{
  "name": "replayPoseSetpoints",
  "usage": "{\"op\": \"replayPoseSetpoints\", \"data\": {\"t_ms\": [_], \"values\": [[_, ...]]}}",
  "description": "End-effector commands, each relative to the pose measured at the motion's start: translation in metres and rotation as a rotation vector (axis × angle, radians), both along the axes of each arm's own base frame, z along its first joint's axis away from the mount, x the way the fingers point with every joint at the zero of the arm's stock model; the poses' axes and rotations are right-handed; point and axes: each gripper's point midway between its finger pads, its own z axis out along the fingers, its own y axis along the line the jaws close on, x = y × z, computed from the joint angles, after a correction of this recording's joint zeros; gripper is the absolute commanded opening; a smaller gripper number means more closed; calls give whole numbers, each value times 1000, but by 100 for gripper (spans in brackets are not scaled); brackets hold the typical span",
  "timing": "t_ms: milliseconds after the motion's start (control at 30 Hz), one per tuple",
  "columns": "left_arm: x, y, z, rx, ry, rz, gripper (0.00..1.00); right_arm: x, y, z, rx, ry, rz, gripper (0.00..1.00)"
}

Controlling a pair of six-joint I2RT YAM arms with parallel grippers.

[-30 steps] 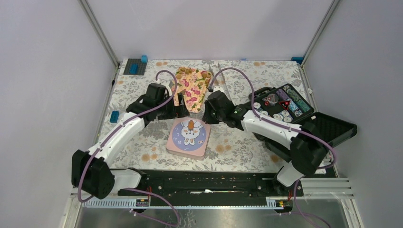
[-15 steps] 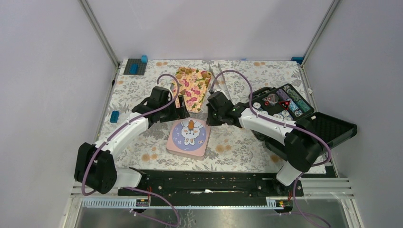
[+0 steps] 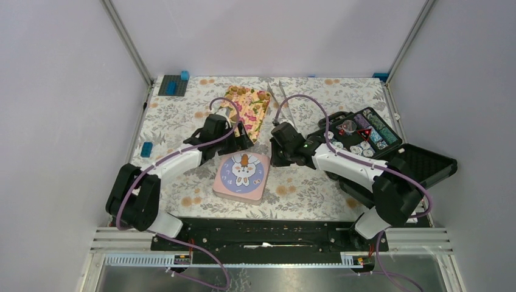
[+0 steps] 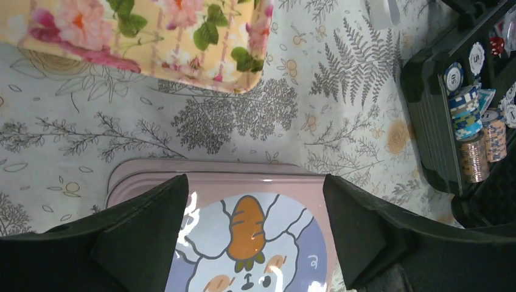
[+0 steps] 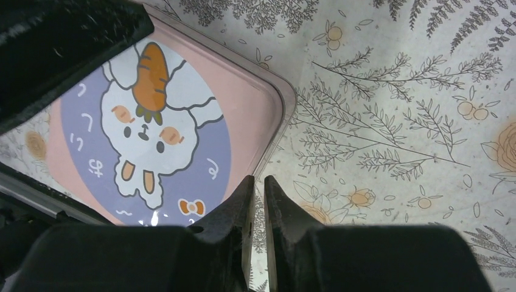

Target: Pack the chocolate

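The pink tin [image 3: 240, 176] lies closed at the table's middle, its rabbit-and-carrot lid [image 4: 255, 237] on top. Small golden-brown lumps, the chocolate [image 3: 235, 93], seem to lie at the far end of the flowered tray [image 3: 248, 112]; they are too small to tell apart. My left gripper [image 3: 243, 141] is open and empty, and in the left wrist view [image 4: 254, 182] it spans the lid's far edge from above. My right gripper [image 3: 275, 159] is shut and empty. In the right wrist view [image 5: 258, 181] it is over the tablecloth just beside the tin's right edge [image 5: 274, 131].
An open black case [image 3: 389, 152] with striped chips [image 4: 465, 106] stands at the right. Small blue blocks [image 3: 146, 149] lie at the left, with more on a dark plate [image 3: 173, 84] at the back left. The enclosure's walls surround the flowered tablecloth.
My left gripper has moved slightly rightward and down, to above the tin's far edge. My right gripper has shifted slightly nearer, beside the tin.
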Motion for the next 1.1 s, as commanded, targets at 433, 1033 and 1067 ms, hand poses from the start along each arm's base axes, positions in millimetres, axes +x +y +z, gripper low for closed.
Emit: {"op": "replayPoseSetpoints", "data": {"t_ms": [433, 1033, 1067], "values": [[-5, 0, 45, 55, -55, -6, 93, 42, 36, 57, 97, -128, 25, 20], [-8, 3, 102, 7, -173, -3, 95, 46, 26, 93, 115, -211, -9, 19], [-8, 4, 106, -3, -189, 0, 95, 46, 25, 96, 128, -221, -16, 19]]}}
